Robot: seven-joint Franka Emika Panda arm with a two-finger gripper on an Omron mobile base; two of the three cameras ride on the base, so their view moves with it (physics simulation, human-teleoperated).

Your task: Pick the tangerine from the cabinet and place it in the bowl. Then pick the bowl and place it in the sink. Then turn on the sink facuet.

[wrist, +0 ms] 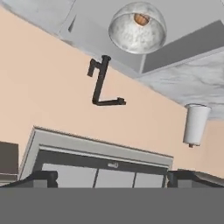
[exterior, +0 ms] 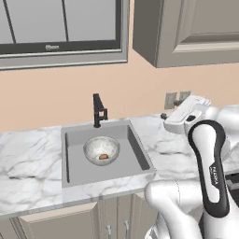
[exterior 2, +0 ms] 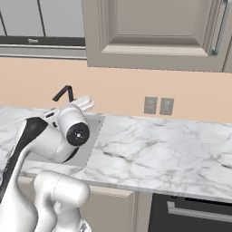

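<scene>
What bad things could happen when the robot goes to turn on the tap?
1. The open gripper sits to the right of the slim black faucet, not yet touching it. The faucet is small, so the reach could miss or slip off.
2. The mottled whitish-grey bowl with the small orange-brown tangerine lies in the grey sink below the faucet, so water might splash out of it.

Bright, even light, sharp all over, soft shadows inside the sink (exterior: pixel 135 154), no glare or blur.
</scene>
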